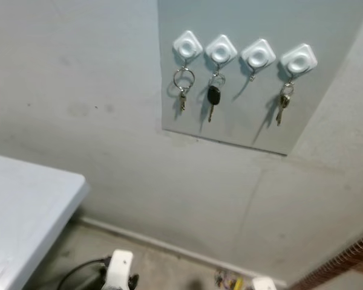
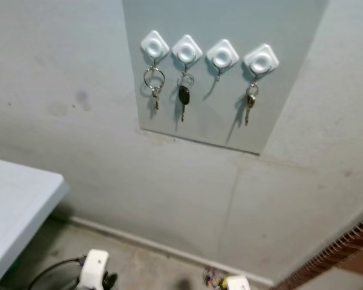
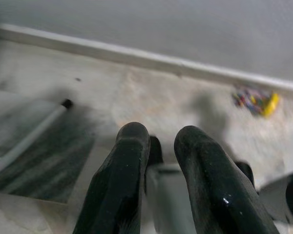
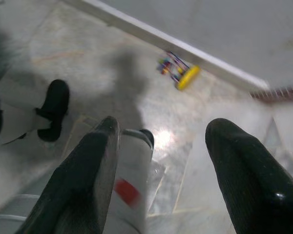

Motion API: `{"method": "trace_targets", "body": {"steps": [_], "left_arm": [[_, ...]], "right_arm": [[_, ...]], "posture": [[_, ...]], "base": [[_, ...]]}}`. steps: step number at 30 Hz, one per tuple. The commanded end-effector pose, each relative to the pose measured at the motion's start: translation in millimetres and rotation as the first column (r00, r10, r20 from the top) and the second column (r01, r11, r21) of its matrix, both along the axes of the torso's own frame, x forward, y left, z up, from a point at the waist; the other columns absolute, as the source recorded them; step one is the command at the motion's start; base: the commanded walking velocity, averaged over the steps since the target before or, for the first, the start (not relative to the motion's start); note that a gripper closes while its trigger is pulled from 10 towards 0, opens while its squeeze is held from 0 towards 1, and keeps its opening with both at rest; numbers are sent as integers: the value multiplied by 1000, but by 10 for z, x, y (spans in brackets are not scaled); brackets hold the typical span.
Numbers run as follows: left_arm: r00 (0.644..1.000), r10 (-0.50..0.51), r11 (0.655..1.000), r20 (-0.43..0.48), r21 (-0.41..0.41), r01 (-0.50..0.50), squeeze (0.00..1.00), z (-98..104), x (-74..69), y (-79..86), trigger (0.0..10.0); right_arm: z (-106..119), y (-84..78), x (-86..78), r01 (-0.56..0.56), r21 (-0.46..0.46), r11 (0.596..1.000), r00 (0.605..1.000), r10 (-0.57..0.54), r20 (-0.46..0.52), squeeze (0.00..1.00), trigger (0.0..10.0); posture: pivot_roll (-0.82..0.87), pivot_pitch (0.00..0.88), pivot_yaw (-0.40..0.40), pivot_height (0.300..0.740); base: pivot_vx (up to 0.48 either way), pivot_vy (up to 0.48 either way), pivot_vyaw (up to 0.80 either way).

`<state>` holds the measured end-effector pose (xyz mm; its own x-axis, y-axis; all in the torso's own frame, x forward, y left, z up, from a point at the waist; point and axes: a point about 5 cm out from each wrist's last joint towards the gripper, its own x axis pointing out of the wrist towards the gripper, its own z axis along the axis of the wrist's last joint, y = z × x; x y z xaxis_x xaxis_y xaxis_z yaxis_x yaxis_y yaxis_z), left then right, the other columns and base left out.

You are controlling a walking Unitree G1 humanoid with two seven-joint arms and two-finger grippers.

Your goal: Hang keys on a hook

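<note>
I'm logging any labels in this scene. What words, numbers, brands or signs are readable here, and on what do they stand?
None can be read.
Four white square hooks on the grey wall panel: no lettering shows.
Hanging keys, including the black-headed key: too small to read.
Red mark on a white part below the right gripper: blurred, no text legible.

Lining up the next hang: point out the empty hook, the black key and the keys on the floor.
Empty hook [image 1: 258,57], left eye view: middle of its white base.
Black key [image 1: 213,95], left eye view: its black head.
Keys on the floor [image 4: 177,72], right wrist view: the yellow tag.
</note>
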<state>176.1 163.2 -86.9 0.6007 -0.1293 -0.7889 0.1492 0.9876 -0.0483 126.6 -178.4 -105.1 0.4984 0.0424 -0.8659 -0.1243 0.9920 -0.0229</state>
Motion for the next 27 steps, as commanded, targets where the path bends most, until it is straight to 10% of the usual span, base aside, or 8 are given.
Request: {"method": "trace_targets", "body": {"steps": [1,27], "left_arm": [[1000,-4,1000,-7,1,4,0,-11,-18,-22,10000],[1000,-29,999,0,25,29,0,-1,-7,25,10000]], "right_arm": [[-10,-68,-45,16,-17,1000,1000,-17,-18,0,10000],[-31,-68,-118,34,11,999,999,-34,-40,0,10000]], "posture": [[-55,0,12,740],[-43,0,17,740]], "base": [[0,0,800],[0,0,800]]}}
